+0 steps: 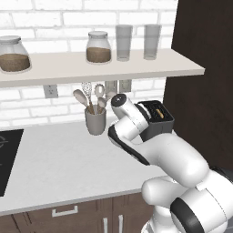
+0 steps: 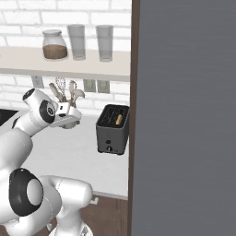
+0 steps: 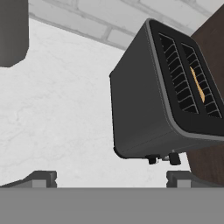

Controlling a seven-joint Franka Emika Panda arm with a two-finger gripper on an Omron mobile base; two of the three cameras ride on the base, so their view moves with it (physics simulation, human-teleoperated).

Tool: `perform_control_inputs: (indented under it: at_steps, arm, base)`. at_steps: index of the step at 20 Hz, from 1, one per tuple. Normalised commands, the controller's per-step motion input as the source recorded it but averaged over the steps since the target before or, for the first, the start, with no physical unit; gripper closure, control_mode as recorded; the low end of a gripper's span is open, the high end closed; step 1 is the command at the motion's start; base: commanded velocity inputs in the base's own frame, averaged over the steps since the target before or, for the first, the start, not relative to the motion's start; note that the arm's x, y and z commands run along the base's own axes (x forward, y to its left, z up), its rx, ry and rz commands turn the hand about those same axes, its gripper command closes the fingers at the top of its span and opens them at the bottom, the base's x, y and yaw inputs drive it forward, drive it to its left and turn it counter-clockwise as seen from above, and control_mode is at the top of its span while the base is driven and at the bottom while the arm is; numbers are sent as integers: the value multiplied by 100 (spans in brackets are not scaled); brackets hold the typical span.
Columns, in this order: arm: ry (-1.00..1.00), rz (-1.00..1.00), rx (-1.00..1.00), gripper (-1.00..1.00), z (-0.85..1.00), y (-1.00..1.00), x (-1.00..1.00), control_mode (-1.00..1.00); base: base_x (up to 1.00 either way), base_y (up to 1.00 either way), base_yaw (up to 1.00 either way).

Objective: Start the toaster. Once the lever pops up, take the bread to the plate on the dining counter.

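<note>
toaster (image 3: pixel 144 109) dark, unmarked, on worktop (image 3: pixel 57 100) | bread (image 3: pixel 197 85) in far slot | gripper (image 3: pixel 111 177) spread wide, holding nothing, near toaster

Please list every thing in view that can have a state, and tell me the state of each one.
toaster: upright on the white worktop, untouched.
bread: down in one of the toaster's two slots, the other slot without bread.
gripper: jaws wide open, holding nothing, short of the toaster.
utensil holder: upright, spoons and a whisk in it.
two jars: lidded, partly filled with brown contents.
two glasses: upright, empty.
</note>
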Motion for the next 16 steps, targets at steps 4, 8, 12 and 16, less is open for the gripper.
perform_control_inputs:
  at_steps: [4,8,12,16]
  arm:
    - [0,0,0,-100,0,0,0,-100]
    - [0,0,0,-100,0,0,0,-100]
    - [0,0,0,-100,0,0,0,-100]
    - [0,0,0,-100,0,0,0,-100]
  base:
    - [0,0,0]
    - [0,0,0]
    - [0,0,0]
    - [0,0,0]
